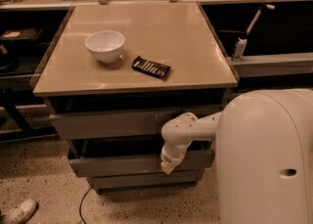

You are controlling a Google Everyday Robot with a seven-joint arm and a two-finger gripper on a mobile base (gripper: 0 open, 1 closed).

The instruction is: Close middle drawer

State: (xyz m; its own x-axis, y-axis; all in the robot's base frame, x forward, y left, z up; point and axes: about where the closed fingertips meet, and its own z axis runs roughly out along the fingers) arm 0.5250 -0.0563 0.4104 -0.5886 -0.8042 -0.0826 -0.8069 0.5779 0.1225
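The middle drawer (117, 163) is a wide plain grey panel below the table top. It stands pulled out in front of the cabinet, with a dark gap above it. My gripper (166, 168) hangs at the end of the white arm (183, 130) and is against the right part of that drawer's front. The top drawer front (107, 124) sits above it, and the narrower bottom panel (142, 181) is below it.
A white bowl (105, 45) and a dark snack packet (151, 67) lie on the beige table top (166, 27). My white body (266, 159) fills the lower right. A white shoe (18, 212) and a cable (83, 203) lie on the speckled floor at the left.
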